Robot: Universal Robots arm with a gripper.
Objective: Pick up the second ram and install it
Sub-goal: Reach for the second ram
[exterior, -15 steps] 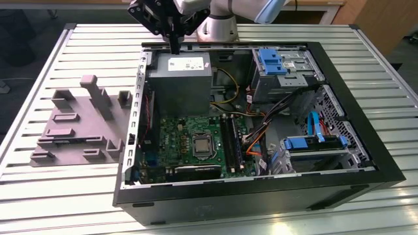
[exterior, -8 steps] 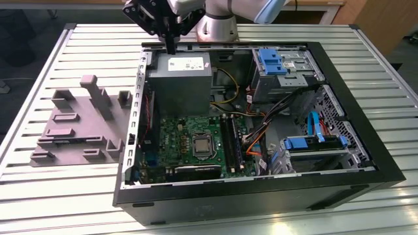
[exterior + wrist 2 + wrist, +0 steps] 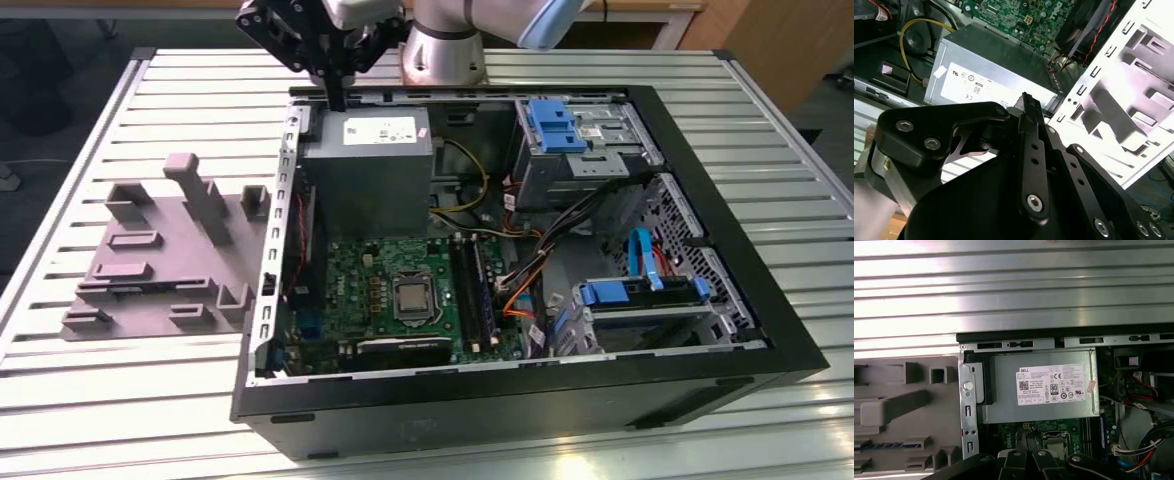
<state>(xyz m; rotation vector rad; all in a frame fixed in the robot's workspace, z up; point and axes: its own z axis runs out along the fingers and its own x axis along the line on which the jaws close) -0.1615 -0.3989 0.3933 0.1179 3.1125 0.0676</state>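
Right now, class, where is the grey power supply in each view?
Exterior view: power supply in the far corner of the case, near the gripper.
Second wrist view: power supply just beyond the gripper's black links, beside the yellow cable.
First wrist view: power supply between the table slats and green motherboard.
Shared landmark: its white label.

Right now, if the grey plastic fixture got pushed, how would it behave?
The fixture would probably slide rather than tip: broad flat base on the smooth metal slats of the table. It looks rigid and moulded, so unlikely to flex.
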